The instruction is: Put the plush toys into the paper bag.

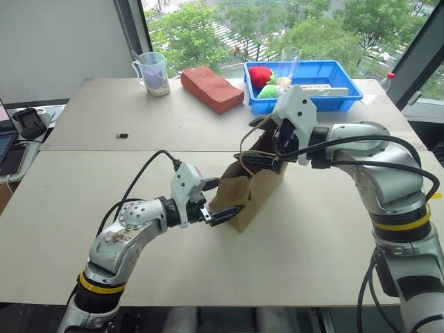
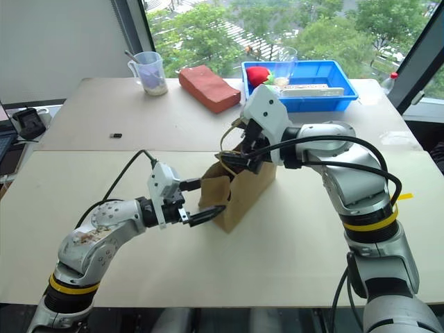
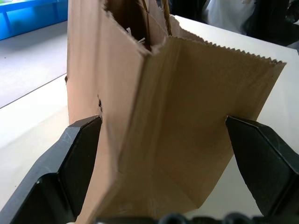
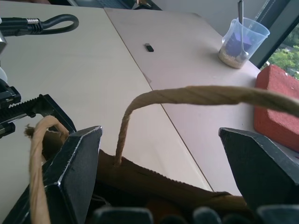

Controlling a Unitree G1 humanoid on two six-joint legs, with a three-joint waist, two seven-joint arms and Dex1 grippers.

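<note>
Two end effectors sit at the paper bag, which stands upright in the middle of the desk. The left end effector is at the bag's near corner. Its two black fingers are spread wide, one on each side of the bag's lower end — they do not squeeze it. The right end effector is at the bag's top, and its fingers are spread wide too. One twisted cord handle arches between them, loose, not gripped. A second handle is cut off at the picture's edge.

Something dark and reddish-brown shows in the bag's mouth, but the right arm hides most of it, so I cannot tell which toy it is. The white toy cannot be made out.

Further back on the desk are a reddish-brown block, a clear cup, and a blue tray with a red soft shape and a green one — partly hidden by the right arm. A small black thing lies alone on the desk.
</note>
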